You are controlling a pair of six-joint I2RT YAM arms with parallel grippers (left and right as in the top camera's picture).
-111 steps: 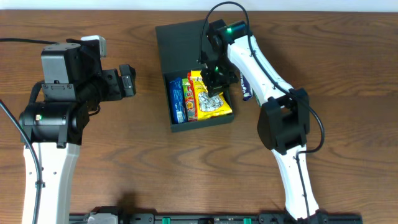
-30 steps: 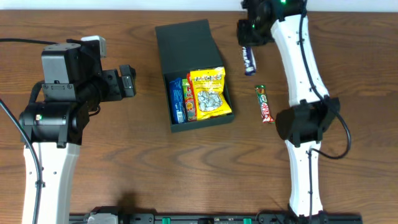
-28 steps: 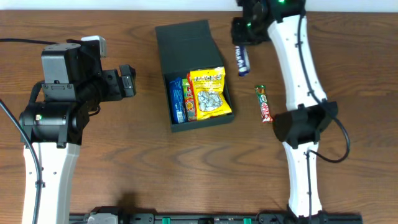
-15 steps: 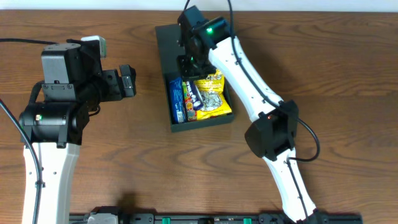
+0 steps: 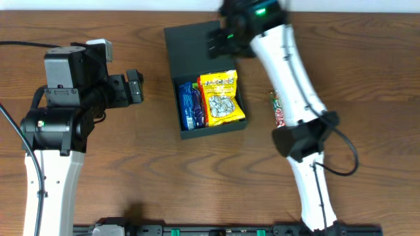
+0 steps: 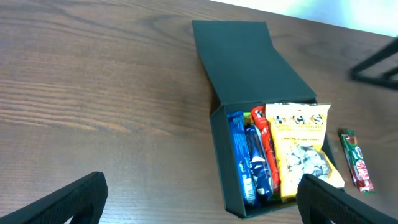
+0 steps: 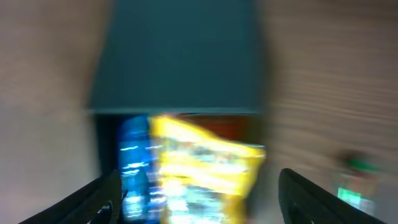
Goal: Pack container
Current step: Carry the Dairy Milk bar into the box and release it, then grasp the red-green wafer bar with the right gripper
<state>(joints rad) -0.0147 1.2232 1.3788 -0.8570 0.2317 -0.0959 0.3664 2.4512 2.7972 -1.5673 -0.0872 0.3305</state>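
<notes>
Container [image 5: 193,42] lies open, long axis front-to-back.

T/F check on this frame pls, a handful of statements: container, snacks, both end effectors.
1. The container has its lid folded open. True.
2. A yellow packet lies inside the container. True.
3. The right end effector is holding a snack bar. False: its fingers stand apart with nothing between them.
4. No snack lies on the table outside the container. False: a red-and-green bar lies on the table to the right of the container.
5. The left end effector is open and off to the container's left, not touching it. True.
</notes>
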